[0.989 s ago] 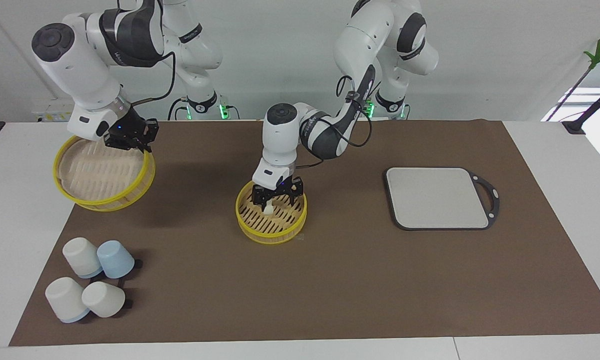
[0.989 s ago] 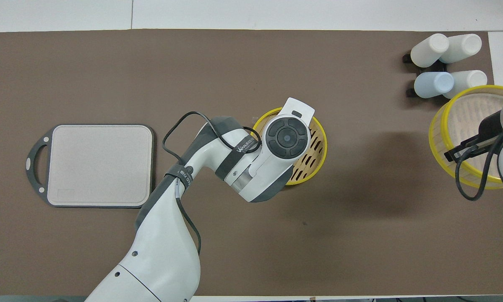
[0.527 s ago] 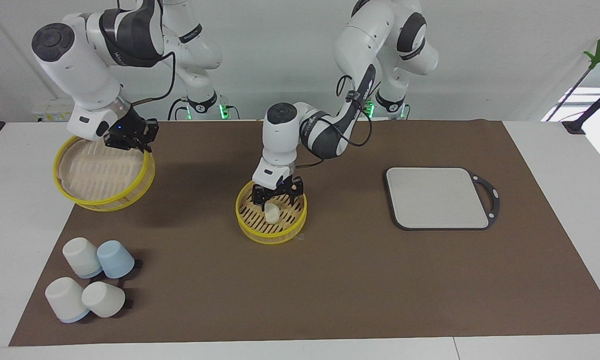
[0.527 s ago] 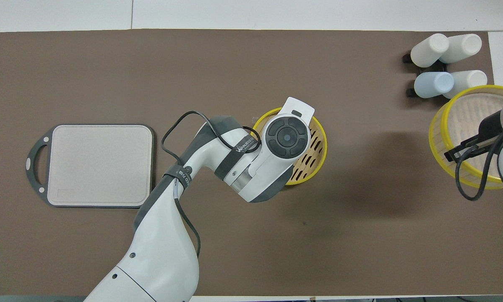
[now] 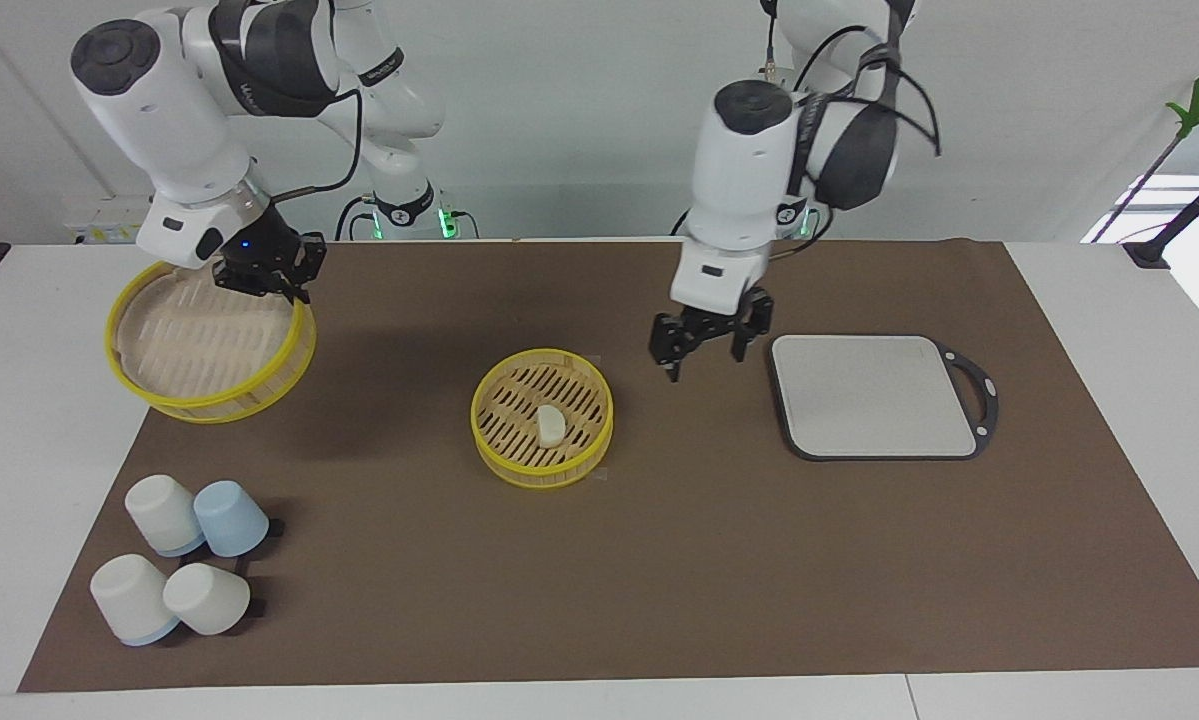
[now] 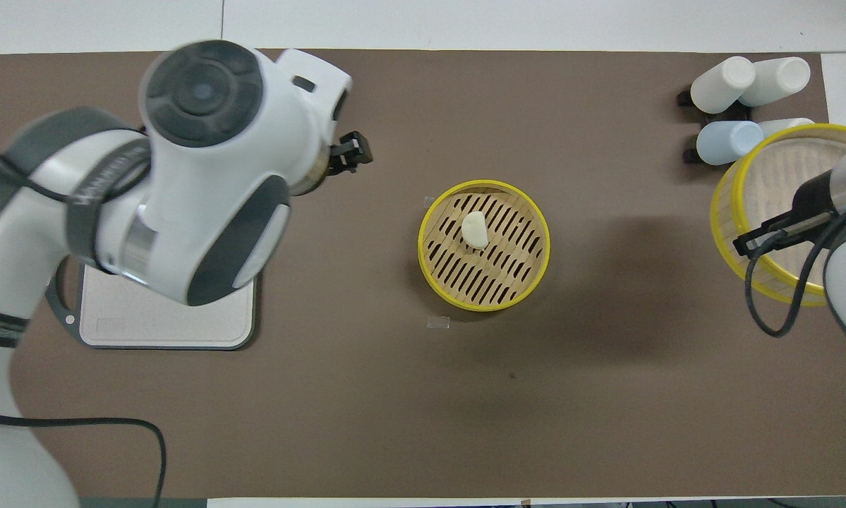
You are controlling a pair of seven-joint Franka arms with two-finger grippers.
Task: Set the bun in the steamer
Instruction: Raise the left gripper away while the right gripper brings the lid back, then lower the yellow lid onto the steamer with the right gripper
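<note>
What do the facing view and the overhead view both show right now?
Both views show the open left gripper up in the air between the steamer and the board, and the right gripper shut on the top tier's rim, held off the table. Both views show a bit of tape on the mat near the steamer. Both show the bun lying free in the steamer, and four cups.
</note>
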